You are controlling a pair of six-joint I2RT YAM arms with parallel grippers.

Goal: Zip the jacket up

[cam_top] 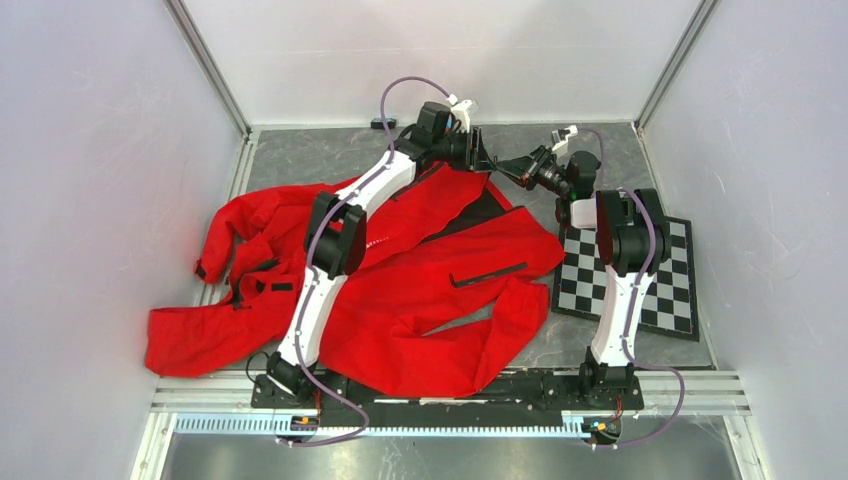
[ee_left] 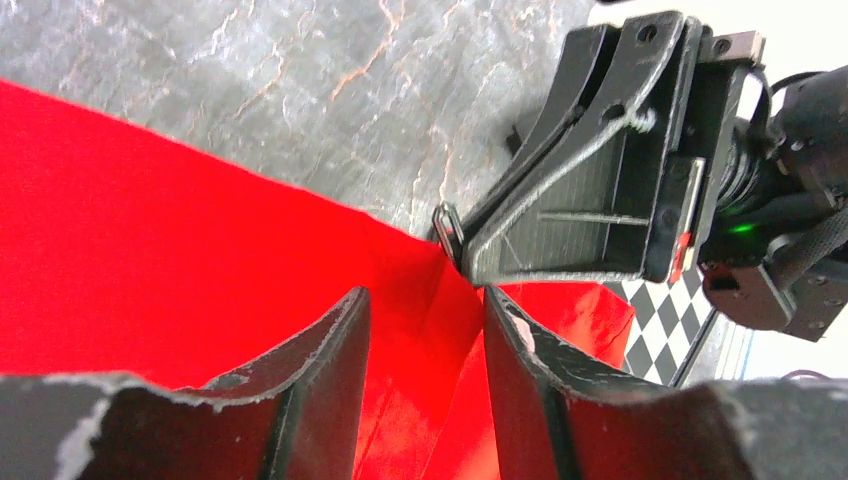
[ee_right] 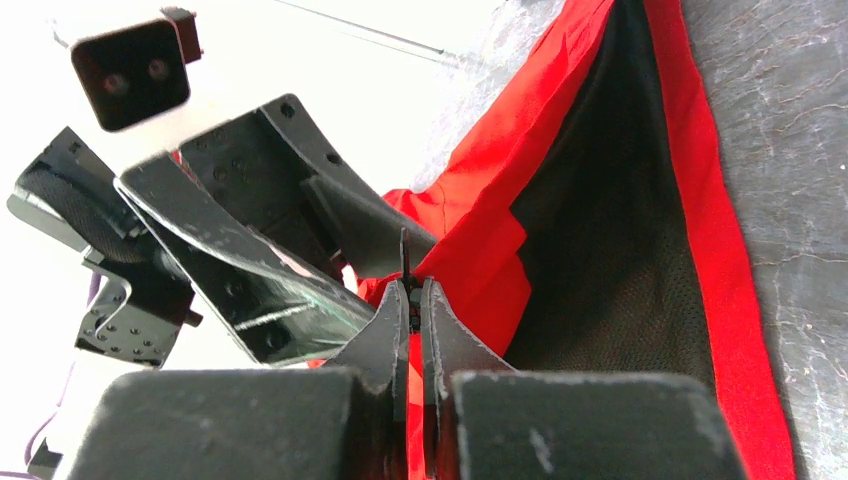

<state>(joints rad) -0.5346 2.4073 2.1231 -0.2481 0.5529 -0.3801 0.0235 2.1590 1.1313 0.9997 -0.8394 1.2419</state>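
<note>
Right gripper point(ee_right: 412, 288) fingers are pinching shut on the jacket point(cam_top: 420, 300) edge near the far edge of the tabletop point(cam_top: 320, 160). Left gripper point(ee_left: 425, 300) fingers are standing apart, straddling a red fold. The jacket is covering left and centre.

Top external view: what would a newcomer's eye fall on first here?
The bright red jacket sprawls open across the grey table. At its far edge the right pincer is shut on a thin dark tab, seemingly the zipper pull, and the left pincer faces it closely.

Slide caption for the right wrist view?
Right gripper shut on the red jacket's front edge, dark lining exposed.
</note>
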